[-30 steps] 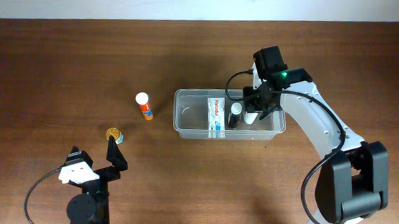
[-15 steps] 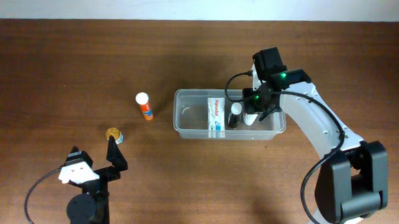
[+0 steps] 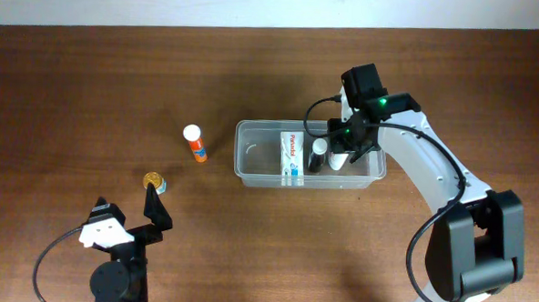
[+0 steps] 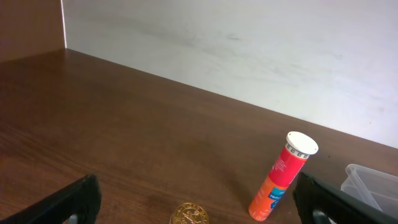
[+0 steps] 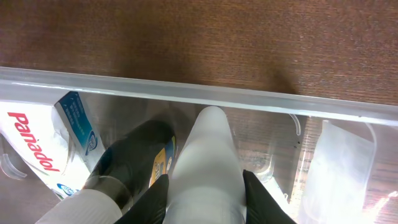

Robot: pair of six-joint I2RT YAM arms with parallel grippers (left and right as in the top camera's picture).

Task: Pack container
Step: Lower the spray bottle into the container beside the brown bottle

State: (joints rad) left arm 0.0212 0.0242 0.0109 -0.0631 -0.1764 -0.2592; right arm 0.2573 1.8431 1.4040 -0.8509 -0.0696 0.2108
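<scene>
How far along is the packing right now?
Done: a medicine box and a dark bottle sit in the container. In hand: the right jaws are shut on a white bottle inside it, beside the dark one, not yet released. Left: an orange tube and a gold-lidded jar are on the table outside; the left jaws stand open near the jar.

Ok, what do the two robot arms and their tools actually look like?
The right arm has white links with black joints, a black cable looping alongside and a green light near the wrist; the right tool has black fingers. The left arm is black with a white block and a looping black cable; the left tool has two black fingers.
</scene>
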